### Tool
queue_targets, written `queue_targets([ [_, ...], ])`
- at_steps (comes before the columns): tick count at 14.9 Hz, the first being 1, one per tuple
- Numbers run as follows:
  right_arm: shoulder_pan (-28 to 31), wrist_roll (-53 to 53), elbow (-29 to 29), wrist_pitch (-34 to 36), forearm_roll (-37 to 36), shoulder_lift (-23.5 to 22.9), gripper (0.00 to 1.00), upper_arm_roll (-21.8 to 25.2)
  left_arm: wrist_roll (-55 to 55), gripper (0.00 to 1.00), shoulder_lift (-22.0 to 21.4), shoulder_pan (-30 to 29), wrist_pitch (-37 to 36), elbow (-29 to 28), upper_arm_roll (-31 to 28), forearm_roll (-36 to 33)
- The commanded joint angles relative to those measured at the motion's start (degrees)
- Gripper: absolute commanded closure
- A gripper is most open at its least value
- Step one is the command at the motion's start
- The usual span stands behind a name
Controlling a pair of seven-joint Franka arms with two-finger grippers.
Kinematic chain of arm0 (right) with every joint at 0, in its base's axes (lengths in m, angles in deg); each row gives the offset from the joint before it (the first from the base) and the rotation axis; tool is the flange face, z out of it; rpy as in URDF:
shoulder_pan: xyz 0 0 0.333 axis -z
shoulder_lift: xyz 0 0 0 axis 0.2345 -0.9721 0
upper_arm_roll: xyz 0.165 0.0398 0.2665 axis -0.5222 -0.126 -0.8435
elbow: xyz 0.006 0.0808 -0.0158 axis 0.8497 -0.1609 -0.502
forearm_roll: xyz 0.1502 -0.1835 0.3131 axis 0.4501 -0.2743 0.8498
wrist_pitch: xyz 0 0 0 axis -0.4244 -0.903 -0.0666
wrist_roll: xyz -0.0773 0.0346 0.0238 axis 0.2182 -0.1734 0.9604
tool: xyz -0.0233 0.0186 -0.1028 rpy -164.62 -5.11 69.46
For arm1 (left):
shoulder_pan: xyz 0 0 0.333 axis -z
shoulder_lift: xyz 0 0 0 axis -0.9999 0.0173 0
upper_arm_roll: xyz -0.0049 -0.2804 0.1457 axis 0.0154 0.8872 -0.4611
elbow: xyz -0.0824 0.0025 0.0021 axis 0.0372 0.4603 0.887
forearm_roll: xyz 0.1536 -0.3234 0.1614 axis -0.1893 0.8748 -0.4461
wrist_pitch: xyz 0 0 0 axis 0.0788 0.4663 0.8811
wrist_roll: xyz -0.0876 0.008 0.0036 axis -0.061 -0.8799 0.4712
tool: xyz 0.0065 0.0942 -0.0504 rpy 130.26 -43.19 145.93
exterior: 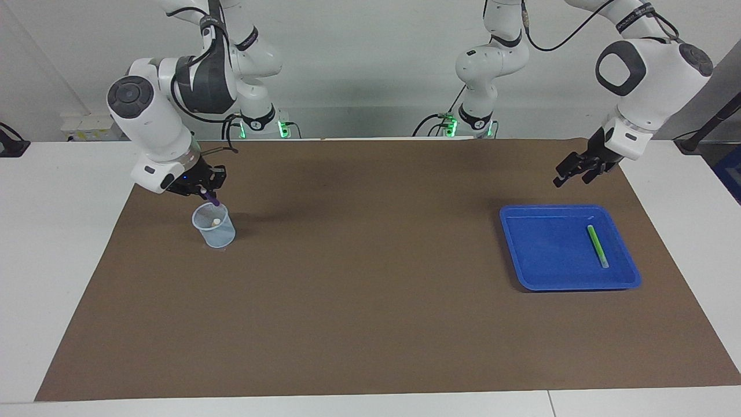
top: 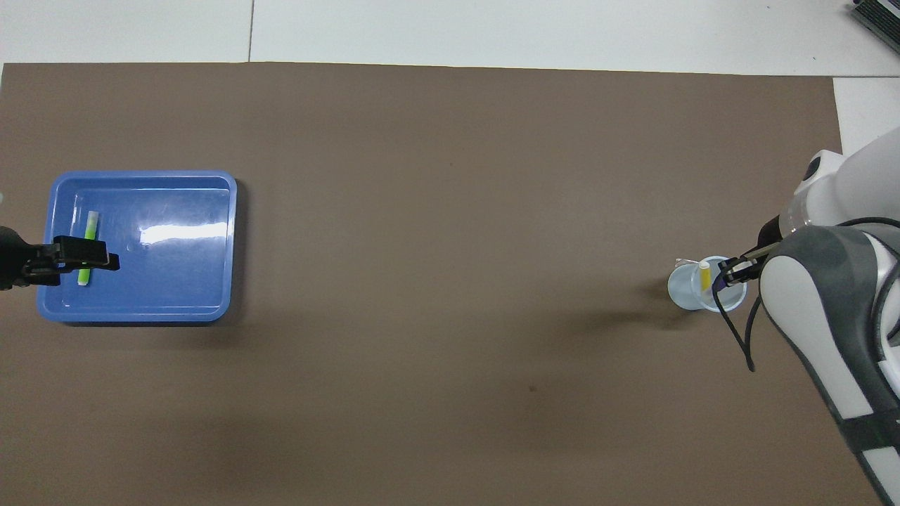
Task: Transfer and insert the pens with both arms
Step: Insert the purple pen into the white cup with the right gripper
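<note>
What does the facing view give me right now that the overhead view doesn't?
Clearer in the facing view: the purple pen, gripped by the right gripper, tilted at the cup's rim; the left gripper raised near the blue tray, jaws open. Overhead only: the yellow pen standing inside the cup. Both: the green pen lying in the tray.

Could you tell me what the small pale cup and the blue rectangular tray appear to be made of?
The small pale see-through cup looks like thin translucent plastic; the yellow pen inside shows through its open top. The blue rectangular tray looks like glossy moulded plastic, with a bright glare streak and rounded corners.
</note>
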Motion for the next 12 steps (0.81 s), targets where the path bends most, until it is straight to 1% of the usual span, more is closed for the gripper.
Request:
queue_targets([
  [1, 2.0, 3.2, -6.0, -5.7, -1.5, 2.7, 0.92, -1.0, -4.1, 0.0, 2.5, -1.9, 4.3, -0.5, 0.5, -3.2],
  [4, 2.8, 4.5, -9.1, -10.3, -1.5, 2.7, 0.92, -1.0, -7.7, 0.0, 5.7, -3.4, 9.3, -0.6, 0.4, -3.6],
  [5, 2.8, 4.5, -10.2, -12.0, -1.5, 2.6, 0.91, -1.0, -9.0, 0.0, 6.9, -3.5, 10.8, -0.5, 0.4, -4.7],
  [6, 2.7, 4.3, -11.3, -13.6, -1.5, 2.7, 0.86, -1.0, -10.2, 0.0, 8.2, -3.7, 12.4, -0.5, 0.4, -5.8],
  [7, 2.6, 4.1, -12.0, -14.4, -1.5, 2.7, 0.73, -1.0, -11.0, 0.0, 9.5, -3.7, 14.4, -0.5, 0.4, -6.5],
  [8, 2.5, 4.1, -12.1, -14.7, -1.5, 2.7, 0.68, -1.1, -11.6, 0.0, 10.8, -3.8, 15.7, -0.5, 0.3, -7.0],
  [9, 2.6, 4.1, -12.1, -14.7, -1.5, 2.6, 0.56, -1.1, -12.6, 0.0, 11.9, -4.2, 16.9, -0.3, 0.3, -7.2],
  [10, 2.6, 4.1, -12.0, -14.8, -1.4, 2.6, 0.47, -1.1, -13.5, 0.0, 13.1, -4.6, 18.3, -0.3, 0.3, -7.3],
  [12, 2.4, 4.0, -11.5, -14.5, -0.7, 2.4, 0.46, -1.2, -15.6, 0.0, 15.7, -4.8, 21.2, 0.1, 0.3, -7.4],
])
